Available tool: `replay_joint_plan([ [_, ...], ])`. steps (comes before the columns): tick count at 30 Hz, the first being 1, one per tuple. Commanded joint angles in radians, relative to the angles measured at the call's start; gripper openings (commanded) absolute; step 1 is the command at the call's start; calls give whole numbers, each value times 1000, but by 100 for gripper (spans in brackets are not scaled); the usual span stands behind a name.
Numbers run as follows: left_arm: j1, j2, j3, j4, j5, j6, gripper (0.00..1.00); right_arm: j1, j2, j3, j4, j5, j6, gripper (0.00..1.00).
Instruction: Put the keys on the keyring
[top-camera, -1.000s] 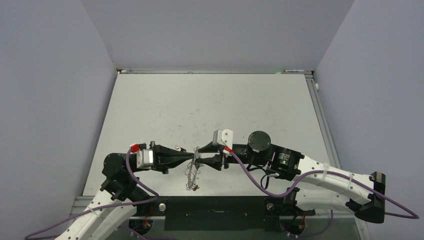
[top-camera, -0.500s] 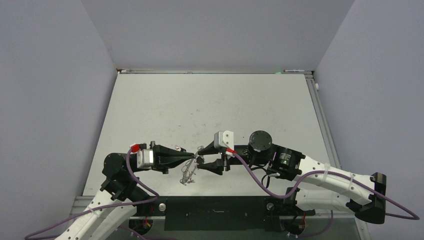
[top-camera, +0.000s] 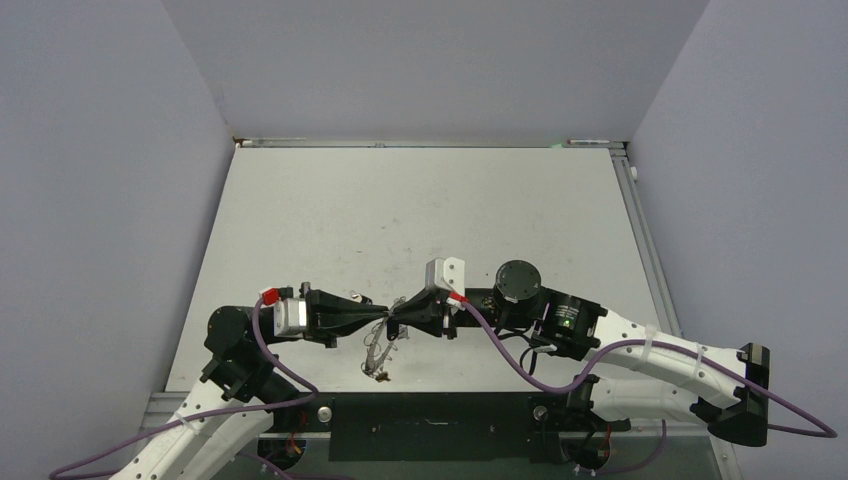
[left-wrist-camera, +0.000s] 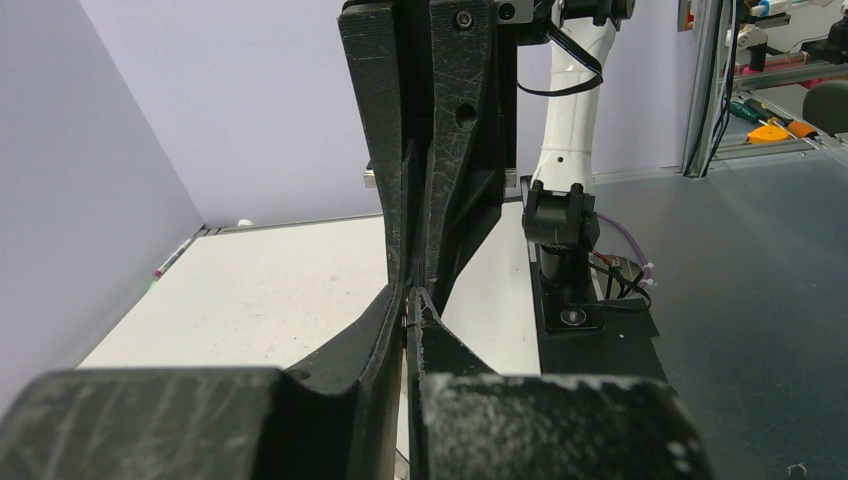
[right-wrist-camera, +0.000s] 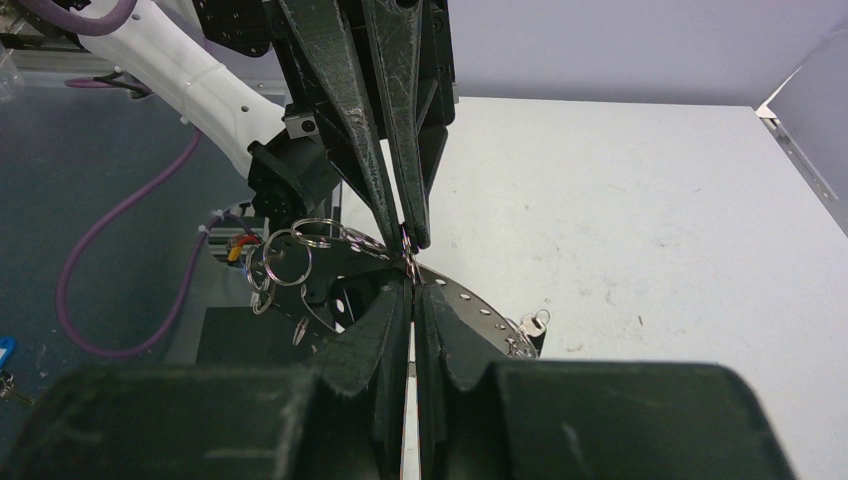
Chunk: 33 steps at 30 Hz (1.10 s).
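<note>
While both pairs of jaws are pressed fully together, tip to tip above the table (top-camera: 420, 220), the keyring (right-wrist-camera: 472, 302) is pinched at its rim by the left gripper (right-wrist-camera: 405, 238) and the right gripper (right-wrist-camera: 412, 295). Whether plate or wire loop is caught cannot be told. If the arms were drawn apart unevenly, the ring could be twisted free and dropped.

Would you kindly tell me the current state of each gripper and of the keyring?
Left gripper: shut on the keyring.
Right gripper: shut on the keyring.
Keyring: pinched between both grippers, tip to tip.
Wire loops: dangling from the keyring's rim.
</note>
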Motion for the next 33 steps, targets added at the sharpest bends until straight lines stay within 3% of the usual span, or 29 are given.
replay_joint_plan([
  [1, 7, -12, 12, 41, -9, 9, 0, -8, -6, 39, 40, 30, -5, 5],
  [17, 7, -19, 9, 61, -13, 0, 0, -11, -69, -82, 96, 58, 42, 5],
  [33, 7, -21, 6, 70, -17, -8, 0, -13, 9, -114, 233, -20, 105, 5],
])
